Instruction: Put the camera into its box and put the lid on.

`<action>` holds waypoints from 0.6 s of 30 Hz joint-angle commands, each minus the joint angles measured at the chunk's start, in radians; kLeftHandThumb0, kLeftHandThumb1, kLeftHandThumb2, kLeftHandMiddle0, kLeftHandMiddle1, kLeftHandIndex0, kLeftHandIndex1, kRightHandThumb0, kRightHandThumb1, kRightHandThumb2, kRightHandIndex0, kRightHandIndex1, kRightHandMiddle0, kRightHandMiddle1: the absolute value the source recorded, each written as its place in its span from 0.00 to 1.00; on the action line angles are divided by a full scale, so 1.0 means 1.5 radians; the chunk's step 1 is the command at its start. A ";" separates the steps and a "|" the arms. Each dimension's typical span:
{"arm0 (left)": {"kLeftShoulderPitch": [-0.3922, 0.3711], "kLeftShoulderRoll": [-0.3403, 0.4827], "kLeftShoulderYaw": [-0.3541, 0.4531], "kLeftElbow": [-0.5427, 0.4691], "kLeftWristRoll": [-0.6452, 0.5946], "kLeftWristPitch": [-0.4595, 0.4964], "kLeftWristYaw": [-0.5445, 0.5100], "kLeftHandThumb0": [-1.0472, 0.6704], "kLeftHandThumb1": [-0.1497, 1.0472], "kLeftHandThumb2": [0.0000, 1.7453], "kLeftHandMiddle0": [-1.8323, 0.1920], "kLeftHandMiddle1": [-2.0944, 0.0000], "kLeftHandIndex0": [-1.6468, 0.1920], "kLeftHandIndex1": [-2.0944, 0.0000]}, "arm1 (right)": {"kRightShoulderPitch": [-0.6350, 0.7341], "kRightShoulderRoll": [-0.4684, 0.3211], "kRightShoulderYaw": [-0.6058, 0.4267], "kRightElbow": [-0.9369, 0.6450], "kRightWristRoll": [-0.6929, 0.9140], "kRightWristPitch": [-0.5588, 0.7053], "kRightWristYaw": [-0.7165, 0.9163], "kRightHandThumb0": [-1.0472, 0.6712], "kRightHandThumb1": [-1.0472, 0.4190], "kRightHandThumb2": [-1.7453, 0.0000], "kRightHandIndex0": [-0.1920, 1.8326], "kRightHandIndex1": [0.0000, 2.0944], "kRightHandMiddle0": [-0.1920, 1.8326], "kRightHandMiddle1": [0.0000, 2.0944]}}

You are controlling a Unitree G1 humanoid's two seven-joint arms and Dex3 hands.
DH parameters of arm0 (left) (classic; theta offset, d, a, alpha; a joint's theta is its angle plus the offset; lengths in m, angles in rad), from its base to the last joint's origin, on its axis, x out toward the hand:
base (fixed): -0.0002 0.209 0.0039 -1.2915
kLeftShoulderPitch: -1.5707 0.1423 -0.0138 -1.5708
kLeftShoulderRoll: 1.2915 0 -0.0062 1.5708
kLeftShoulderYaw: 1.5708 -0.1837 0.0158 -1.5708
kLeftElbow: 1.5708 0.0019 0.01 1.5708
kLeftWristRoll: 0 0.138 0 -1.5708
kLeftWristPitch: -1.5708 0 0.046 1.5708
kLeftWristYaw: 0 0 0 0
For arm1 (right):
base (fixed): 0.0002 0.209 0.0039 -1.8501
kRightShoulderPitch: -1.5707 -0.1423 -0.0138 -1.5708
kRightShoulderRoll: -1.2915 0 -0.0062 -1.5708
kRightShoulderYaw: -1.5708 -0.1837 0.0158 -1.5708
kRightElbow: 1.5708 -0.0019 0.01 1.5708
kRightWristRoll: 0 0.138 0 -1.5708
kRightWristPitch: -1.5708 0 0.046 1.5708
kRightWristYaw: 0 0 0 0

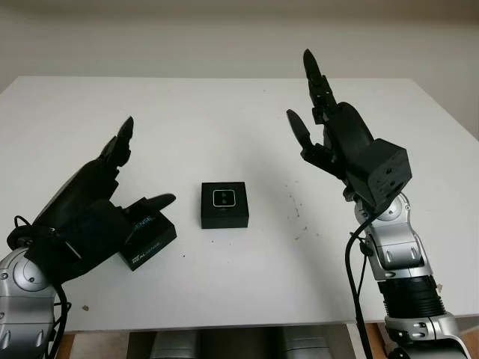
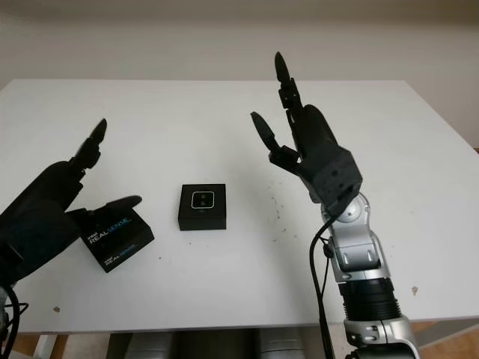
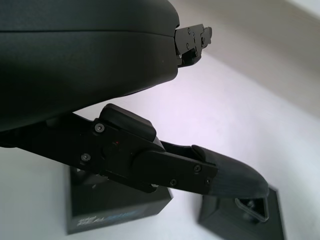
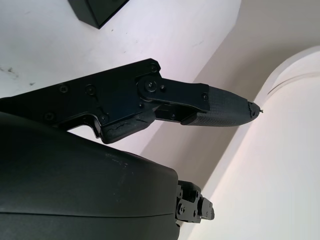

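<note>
A black open box (image 1: 224,205) sits in the middle of the white table (image 1: 224,112), with the small silver-rimmed camera (image 1: 224,197) lying in it face up. The black lid (image 1: 148,238), printed REALSENSE, lies tilted to the box's left. My left hand (image 1: 144,166) is open, hovering just left of the lid and covering its far-left corner. The lid (image 3: 110,212) and box (image 3: 250,215) sit beneath its thumb in the left wrist view. My right hand (image 1: 301,91) is open and raised above the table, right of the box, holding nothing.
Small dark specks mark the table (image 2: 278,206) right of the box. The table's front edge runs just below the lid, and the wall stands behind the far edge. A box corner (image 4: 95,10) appears in the right wrist view.
</note>
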 commanded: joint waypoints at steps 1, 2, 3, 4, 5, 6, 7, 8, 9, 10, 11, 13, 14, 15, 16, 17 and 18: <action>-0.011 0.023 -0.017 -0.022 0.019 0.011 -0.018 0.01 1.00 0.10 1.00 1.00 1.00 1.00 | -0.001 -0.001 -0.014 -0.018 0.010 0.006 -0.004 0.15 0.00 0.66 0.00 0.00 0.00 0.00; -0.009 0.028 -0.023 -0.023 0.028 0.014 -0.023 0.01 1.00 0.09 1.00 1.00 1.00 1.00 | -0.003 -0.002 -0.019 -0.015 0.015 0.005 -0.003 0.15 0.00 0.67 0.00 0.00 0.00 0.00; -0.006 0.031 -0.030 -0.024 0.037 0.017 -0.026 0.02 0.99 0.07 1.00 1.00 1.00 1.00 | -0.005 -0.004 -0.022 -0.010 0.015 -0.001 -0.005 0.14 0.00 0.67 0.00 0.00 0.00 0.00; -0.004 0.037 -0.038 -0.021 0.050 0.016 -0.030 0.02 0.99 0.06 1.00 1.00 1.00 1.00 | -0.007 -0.007 -0.024 -0.007 0.013 -0.003 -0.006 0.14 0.00 0.67 0.00 0.00 0.00 0.00; -0.002 0.039 -0.044 -0.020 0.059 0.016 -0.032 0.01 1.00 0.06 1.00 1.00 1.00 1.00 | -0.007 -0.010 -0.025 -0.005 0.010 -0.005 -0.007 0.14 0.00 0.67 0.00 0.00 0.00 0.00; 0.000 0.045 -0.055 -0.014 0.077 0.015 -0.032 0.01 1.00 0.06 1.00 1.00 1.00 1.00 | -0.008 -0.012 -0.026 -0.004 0.008 -0.002 -0.007 0.14 0.00 0.67 0.00 0.00 0.00 0.01; 0.001 0.048 -0.062 -0.011 0.090 0.014 -0.033 0.00 1.00 0.07 1.00 1.00 1.00 1.00 | -0.008 -0.013 -0.026 -0.004 0.007 0.000 -0.007 0.14 0.00 0.67 0.00 0.00 0.01 0.01; 0.001 0.050 -0.071 -0.007 0.107 0.017 -0.034 0.00 1.00 0.07 1.00 1.00 1.00 1.00 | -0.008 -0.014 -0.027 -0.004 0.006 0.003 -0.006 0.14 0.00 0.67 0.00 0.00 0.01 0.01; -0.001 0.051 -0.082 0.001 0.128 0.020 -0.032 0.00 1.00 0.07 1.00 1.00 1.00 1.00 | -0.008 -0.014 -0.027 -0.003 0.007 0.003 -0.006 0.14 0.00 0.67 0.00 0.00 0.01 0.01; -0.003 0.053 -0.093 0.011 0.147 0.020 -0.030 0.00 1.00 0.07 1.00 1.00 1.00 1.00 | -0.008 -0.014 -0.028 -0.001 0.007 0.002 -0.006 0.14 0.00 0.67 0.00 0.00 0.01 0.01; -0.006 0.054 -0.103 0.022 0.165 0.020 -0.029 0.00 1.00 0.08 1.00 1.00 1.00 1.00 | -0.008 -0.013 -0.027 0.001 0.007 -0.001 -0.006 0.14 0.00 0.68 0.00 0.00 0.02 0.02; -0.015 0.058 -0.117 0.045 0.195 0.014 -0.029 0.01 1.00 0.08 1.00 1.00 1.00 1.00 | -0.007 -0.013 -0.026 0.005 0.003 -0.010 -0.010 0.14 0.00 0.68 0.01 0.01 0.02 0.02; -0.020 0.058 -0.123 0.056 0.205 0.012 -0.030 0.01 1.00 0.08 1.00 1.00 1.00 1.00 | -0.007 -0.013 -0.026 0.007 0.001 -0.015 -0.011 0.14 0.00 0.68 0.01 0.01 0.03 0.02; -0.023 0.057 -0.125 0.063 0.213 0.010 -0.032 0.02 1.00 0.07 1.00 1.00 1.00 1.00 | -0.007 -0.013 -0.025 0.008 -0.001 -0.017 -0.012 0.14 0.00 0.68 0.02 0.01 0.03 0.02; -0.027 0.058 -0.132 0.073 0.226 0.009 -0.033 0.02 1.00 0.07 1.00 1.00 1.00 1.00 | -0.006 -0.012 -0.025 0.006 -0.002 -0.016 -0.013 0.14 0.00 0.68 0.02 0.02 0.03 0.02; -0.032 0.058 -0.138 0.082 0.239 0.007 -0.034 0.01 1.00 0.07 1.00 1.00 1.00 1.00 | -0.005 -0.012 -0.024 0.005 -0.005 -0.015 -0.014 0.14 0.00 0.68 0.02 0.02 0.03 0.02; -0.035 0.058 -0.144 0.091 0.254 0.005 -0.034 0.01 1.00 0.06 1.00 1.00 1.00 1.00 | -0.005 -0.012 -0.023 0.005 -0.007 -0.016 -0.014 0.14 0.00 0.68 0.02 0.02 0.03 0.02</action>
